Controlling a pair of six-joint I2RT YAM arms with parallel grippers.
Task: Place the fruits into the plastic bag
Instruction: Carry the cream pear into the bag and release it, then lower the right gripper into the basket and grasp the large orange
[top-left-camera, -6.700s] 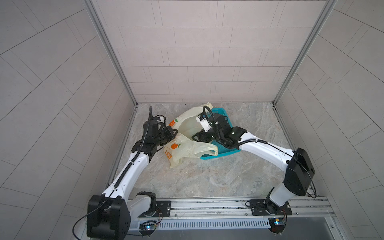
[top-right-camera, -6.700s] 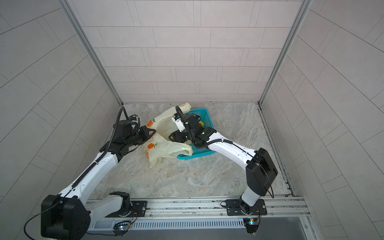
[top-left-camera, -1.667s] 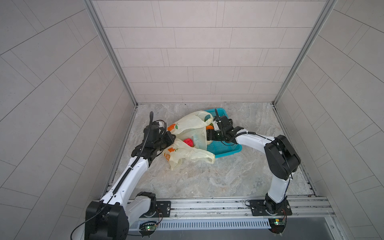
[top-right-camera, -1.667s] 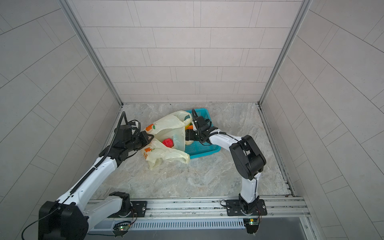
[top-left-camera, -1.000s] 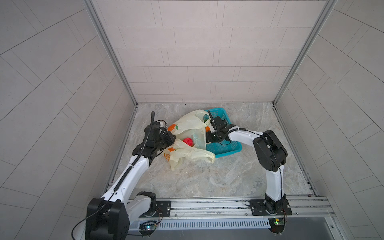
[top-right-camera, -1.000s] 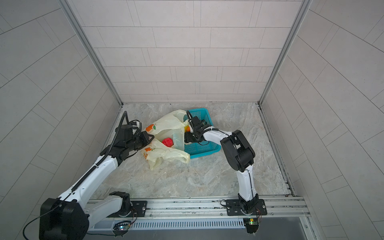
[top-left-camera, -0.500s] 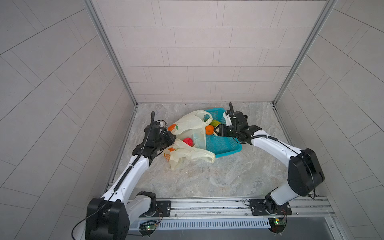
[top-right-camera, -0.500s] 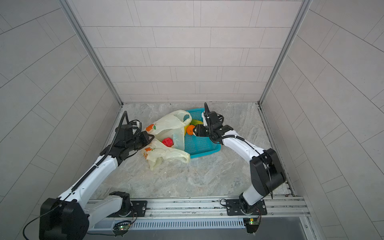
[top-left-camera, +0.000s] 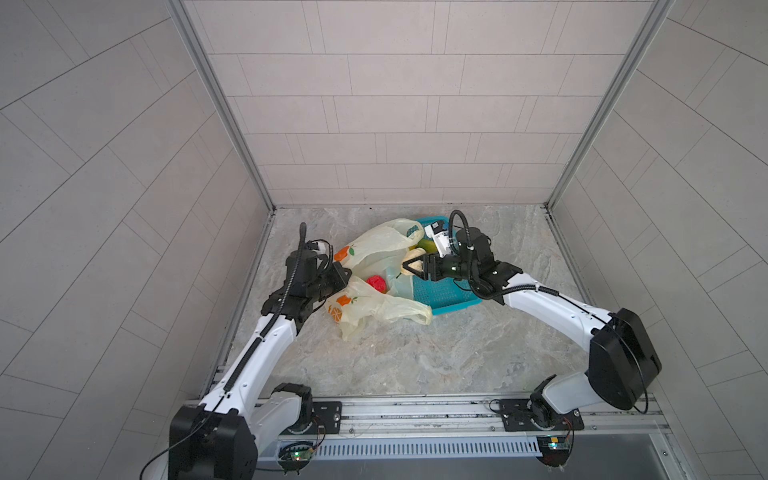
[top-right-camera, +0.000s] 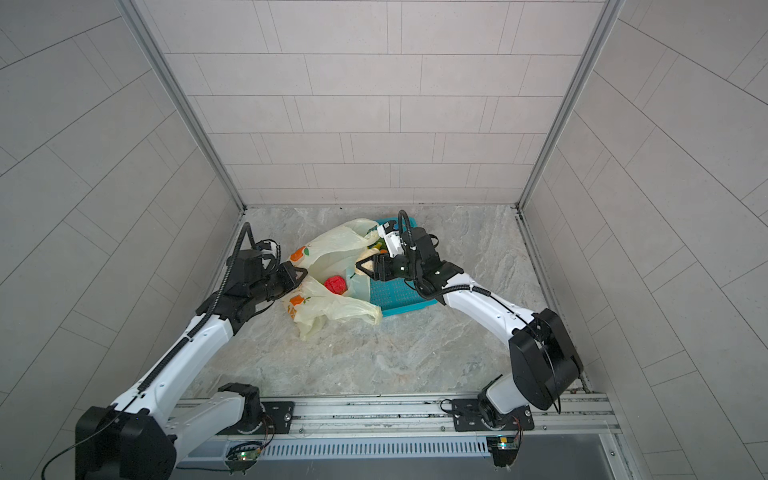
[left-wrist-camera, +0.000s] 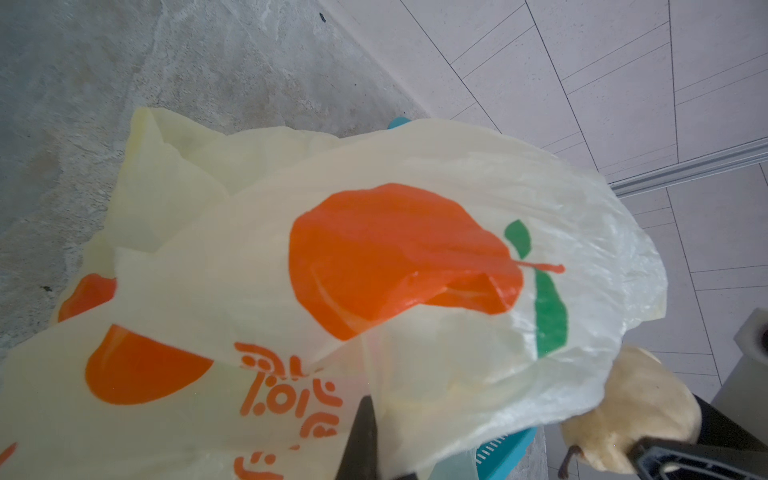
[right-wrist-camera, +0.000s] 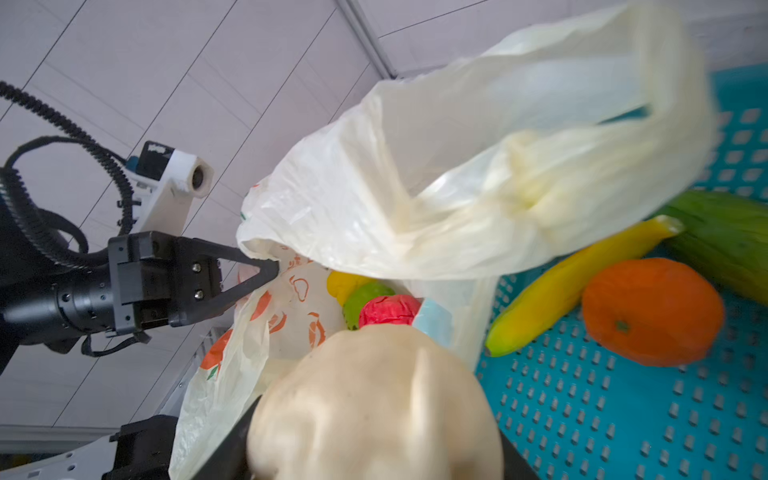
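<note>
The plastic bag (top-left-camera: 380, 245) is pinched at its left edge by the fully closed left jaws. Inside it a red fruit (top-left-camera: 376, 283), a green one (right-wrist-camera: 363, 297) and a yellow one (right-wrist-camera: 343, 282) are seen. At its mouth a pale fruit (right-wrist-camera: 374, 399) is clasped by the part-open right jaws. Right of the bag, a banana (right-wrist-camera: 573, 282) and an orange (right-wrist-camera: 652, 309) are held in the teal basket (top-left-camera: 444, 291).

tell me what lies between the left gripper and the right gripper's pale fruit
The plastic bag, its mouth held open by the left gripper, facing the pale fruit; both top views show it.
</note>
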